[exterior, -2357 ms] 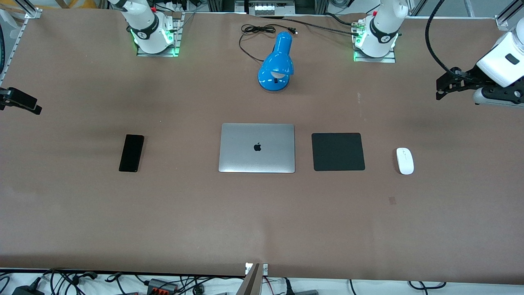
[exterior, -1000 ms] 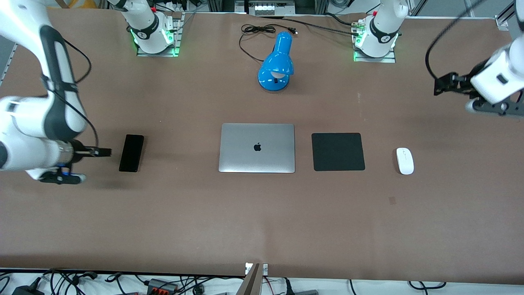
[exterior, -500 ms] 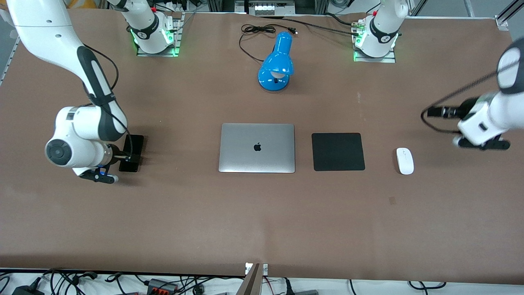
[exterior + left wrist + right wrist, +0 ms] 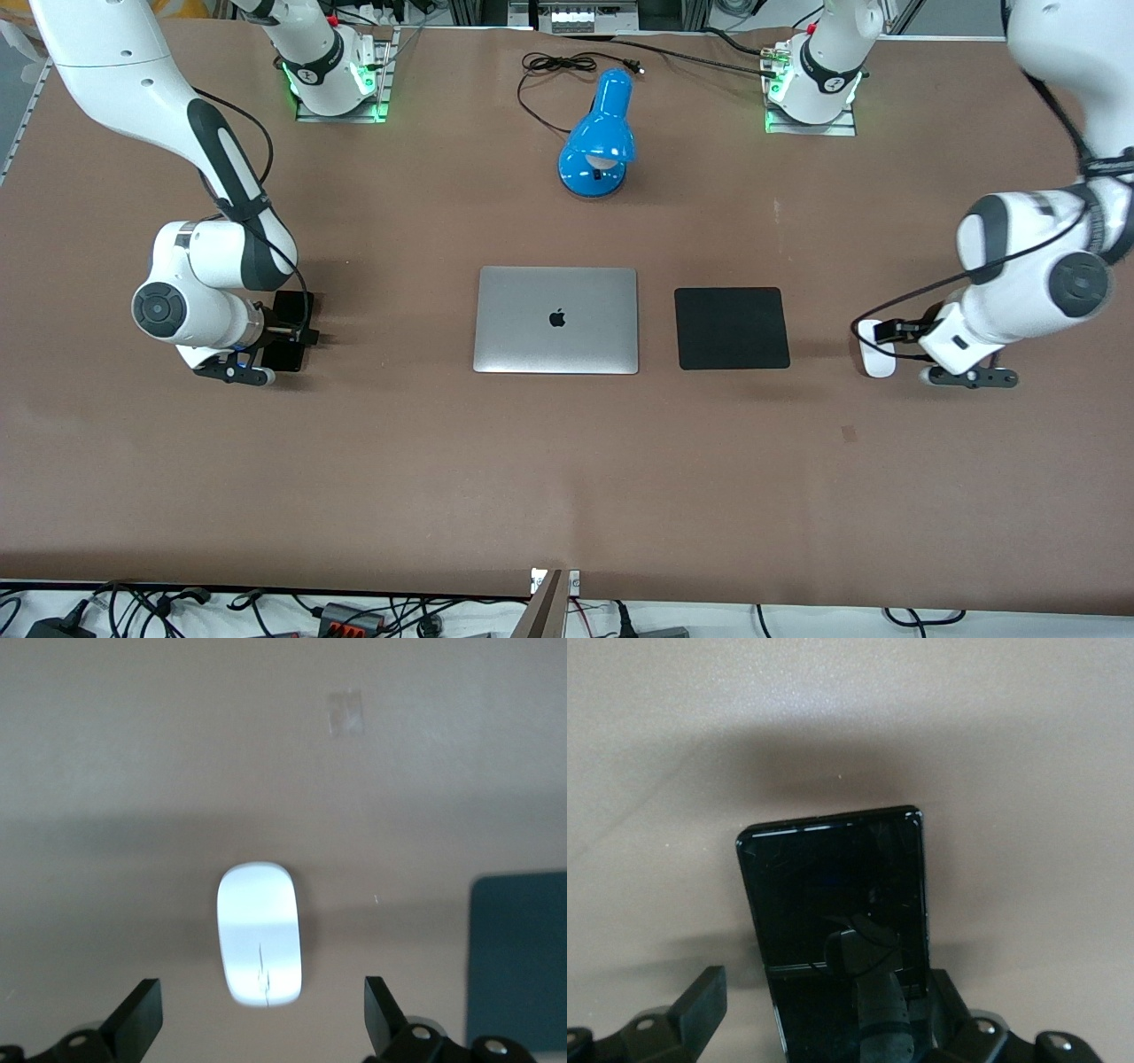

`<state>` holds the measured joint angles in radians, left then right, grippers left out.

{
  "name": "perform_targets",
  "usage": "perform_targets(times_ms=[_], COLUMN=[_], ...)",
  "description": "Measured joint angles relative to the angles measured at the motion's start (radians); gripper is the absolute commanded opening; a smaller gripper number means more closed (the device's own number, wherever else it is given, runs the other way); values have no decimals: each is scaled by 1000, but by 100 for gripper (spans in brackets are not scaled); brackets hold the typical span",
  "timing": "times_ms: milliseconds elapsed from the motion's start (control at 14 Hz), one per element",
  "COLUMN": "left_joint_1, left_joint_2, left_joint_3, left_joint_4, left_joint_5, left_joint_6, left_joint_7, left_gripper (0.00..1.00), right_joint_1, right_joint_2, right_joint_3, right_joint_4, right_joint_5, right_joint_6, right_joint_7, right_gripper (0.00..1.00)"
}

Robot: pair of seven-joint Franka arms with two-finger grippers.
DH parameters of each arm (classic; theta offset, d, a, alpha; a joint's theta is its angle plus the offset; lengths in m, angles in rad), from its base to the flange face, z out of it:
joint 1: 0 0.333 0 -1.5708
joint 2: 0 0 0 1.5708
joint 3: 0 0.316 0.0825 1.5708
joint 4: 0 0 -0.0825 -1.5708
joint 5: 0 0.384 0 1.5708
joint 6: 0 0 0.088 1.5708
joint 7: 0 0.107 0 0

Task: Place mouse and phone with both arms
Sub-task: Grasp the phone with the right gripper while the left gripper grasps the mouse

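we saw the right gripper [image 4: 297,335] over the phone [image 4: 292,307], which lay flat on the table [image 4: 567,461] toward the right arm's end, its fingers [image 4: 700,997] spread wide on either side of the dark glass and not touching it. the left gripper [image 4: 890,332] hung over the mouse [image 4: 877,363] at the left arm's end, just beside the mouse pad [image 4: 732,328], fingers [image 4: 142,1014] likewise apart and clear of it. the laptop [image 4: 556,320] sat closed between phone and pad.
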<state>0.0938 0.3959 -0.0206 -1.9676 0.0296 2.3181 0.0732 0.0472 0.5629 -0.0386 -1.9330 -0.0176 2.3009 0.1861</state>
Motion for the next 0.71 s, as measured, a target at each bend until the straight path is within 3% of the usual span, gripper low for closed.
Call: perform_targets(times_ms=[571, 643, 714], left_joint_1=[34, 34, 34], left_joint_2=[98, 107, 113], left_joint_3=[-5, -6, -7], left_joint_4=[-137, -143, -145], left_joint_5=[0, 0, 0], left_joint_6=[313, 329, 338], left_joint_7=[0, 0, 0], left_gripper=[100, 100, 90], right_joint_1=[-3, -3, -3], right_joint_2=[-13, -13, -13], right_joint_3=[-3, -5, -6], right_joint_4=[-35, -36, -37], right_joint_5=[0, 0, 0], right_joint_6=[0, 0, 0], right_joint_7=[-26, -29, -33], right_gripper=[100, 87, 67])
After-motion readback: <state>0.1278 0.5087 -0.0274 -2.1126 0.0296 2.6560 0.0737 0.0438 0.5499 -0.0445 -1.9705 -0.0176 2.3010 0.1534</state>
